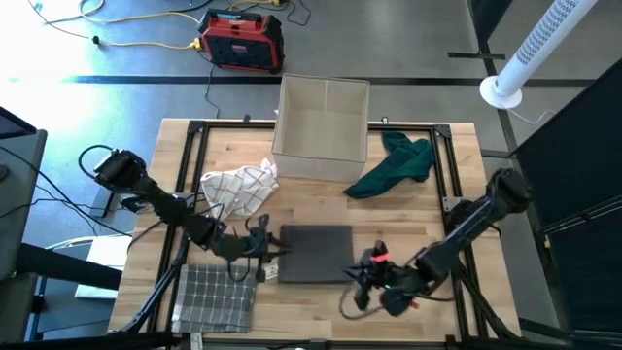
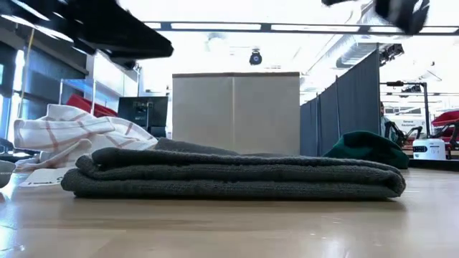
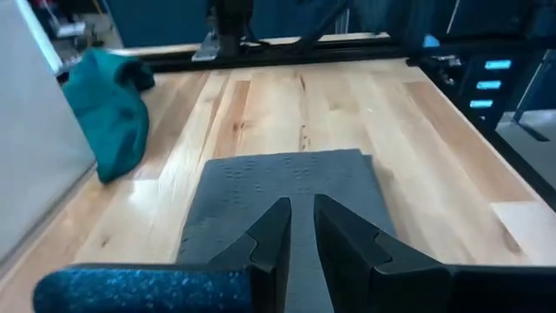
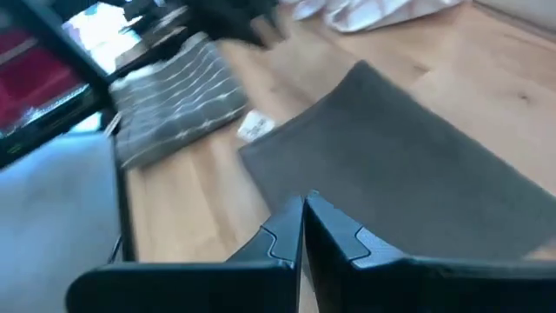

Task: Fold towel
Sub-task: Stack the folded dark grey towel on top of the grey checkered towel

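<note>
Since the dark grey towel (image 1: 316,254) already lies folded in a flat stack mid-surface, I judge it soft, limp and light, best pinched at a corner edge. Left gripper (image 3: 301,228) hovers over it, fingers narrow and empty; right gripper (image 4: 302,228) hovers shut.

A dark grey, thick-woven cloth towel (image 1: 317,253) is laid flat on the pale wooden table, near the front edge and about midway between its sides. It is folded into a neat rectangle, its edges roughly square with the table's. In the low view the towel (image 2: 233,178) is seen as stacked layers with rounded folded ends. A small raised dot pattern is shown on its upper face (image 3: 291,187).
</note>
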You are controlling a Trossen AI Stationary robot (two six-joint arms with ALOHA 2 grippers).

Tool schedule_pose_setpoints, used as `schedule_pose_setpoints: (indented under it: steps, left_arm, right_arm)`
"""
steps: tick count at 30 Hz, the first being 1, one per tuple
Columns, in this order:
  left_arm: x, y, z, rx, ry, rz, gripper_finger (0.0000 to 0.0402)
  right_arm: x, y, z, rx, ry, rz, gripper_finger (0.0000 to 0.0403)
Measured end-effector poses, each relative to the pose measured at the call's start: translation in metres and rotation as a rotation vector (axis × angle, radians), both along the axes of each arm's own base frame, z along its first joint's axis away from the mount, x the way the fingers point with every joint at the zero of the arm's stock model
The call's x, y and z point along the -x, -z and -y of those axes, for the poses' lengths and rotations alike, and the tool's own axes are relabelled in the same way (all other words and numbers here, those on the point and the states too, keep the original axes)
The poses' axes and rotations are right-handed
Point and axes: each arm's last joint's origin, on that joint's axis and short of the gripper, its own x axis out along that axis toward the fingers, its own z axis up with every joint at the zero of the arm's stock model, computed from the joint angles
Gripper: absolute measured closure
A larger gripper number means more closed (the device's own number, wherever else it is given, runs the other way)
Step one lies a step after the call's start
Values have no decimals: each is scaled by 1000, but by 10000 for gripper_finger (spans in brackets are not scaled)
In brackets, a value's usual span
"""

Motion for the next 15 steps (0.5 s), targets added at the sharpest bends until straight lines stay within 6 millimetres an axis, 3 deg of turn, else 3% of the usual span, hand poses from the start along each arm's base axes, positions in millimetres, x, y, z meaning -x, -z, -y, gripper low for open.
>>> schedule_pose_setpoints:
  steps: [8, 15]
  left_arm:
    - [-10, 0, -21, 21, -60, -3, 355]
    - [-14, 4, -34, 320, -147, -41, 355]
  right_arm:
    - [23, -3, -9, 207, -26, 11, 403]
    - [23, -2, -8, 218, -35, -11, 403]
